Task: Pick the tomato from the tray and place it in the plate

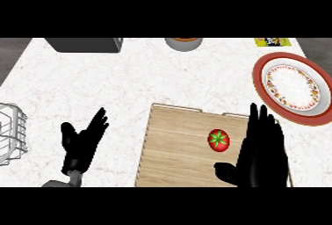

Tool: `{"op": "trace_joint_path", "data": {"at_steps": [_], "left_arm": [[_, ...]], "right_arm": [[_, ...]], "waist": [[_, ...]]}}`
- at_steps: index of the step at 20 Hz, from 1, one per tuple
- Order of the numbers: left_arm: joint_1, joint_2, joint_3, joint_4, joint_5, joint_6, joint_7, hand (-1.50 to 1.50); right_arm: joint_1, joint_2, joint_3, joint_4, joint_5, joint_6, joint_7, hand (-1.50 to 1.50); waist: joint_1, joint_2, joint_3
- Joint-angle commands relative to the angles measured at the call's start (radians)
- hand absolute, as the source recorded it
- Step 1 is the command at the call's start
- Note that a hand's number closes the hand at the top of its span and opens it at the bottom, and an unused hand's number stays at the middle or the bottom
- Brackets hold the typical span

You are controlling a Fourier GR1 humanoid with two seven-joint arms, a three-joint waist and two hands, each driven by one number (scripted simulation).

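Right now the tomato [218,140] lies on the wooden tray [175,149], toward its right side, red with a green star of leaves on top. Just to the right of it stands the right hand [261,151], open, its fingers [261,117] straight and pointing to the far side of the desk [162,74], thumb stretched left at the near end below the tomato; it holds nothing, and a small gap shows between hand and tomato. Farther right and a bit farther away sits the plate [293,88], red-rimmed with a patterned white middle, apart from the tray. On the left, the left hand [81,140] rests open with fingers up, well clear of the tray. A wire rack [12,132] sits at the left edge. Along the far edge are a dark grey box [88,44], a round pot [183,43] and a yellow packet [272,41].
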Motion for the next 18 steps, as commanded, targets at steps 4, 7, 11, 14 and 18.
{"op": "trace_joint_path", "data": {"at_steps": [4,7,11,14,18], "left_arm": [[0.038,0.029,0.039,0.002,0.018,-0.054,-0.028,0.0],[0.075,0.026,0.019,-0.046,0.004,-0.053,-0.015,0.0],[0.057,-0.001,0.022,-0.02,-0.015,-0.041,-0.028,0.0],[-0.002,0.003,0.042,0.016,-0.016,-0.047,0.001,0.0],[0.019,-0.005,0.04,-0.028,-0.018,-0.022,0.03,0.0]], "right_arm": [[-0.113,0.039,0.016,0.175,-0.101,-0.011,0.219,-1.5],[-0.184,0.039,0.003,0.227,-0.138,-0.033,0.248,-1.5],[-0.126,0.039,0.056,0.298,-0.106,-0.133,0.23,-1.5],[-0.186,0.039,0.002,0.334,-0.108,-0.054,0.228,-1.5],[-0.163,0.039,0.012,0.342,-0.068,-0.053,0.275,-1.5]], "waist": [[-0.001,0.001,0.002],[0.003,-0.001,0.002],[-0.005,-0.002,0.002],[-0.009,-0.001,0.002],[-0.009,-0.003,0.002]]}}
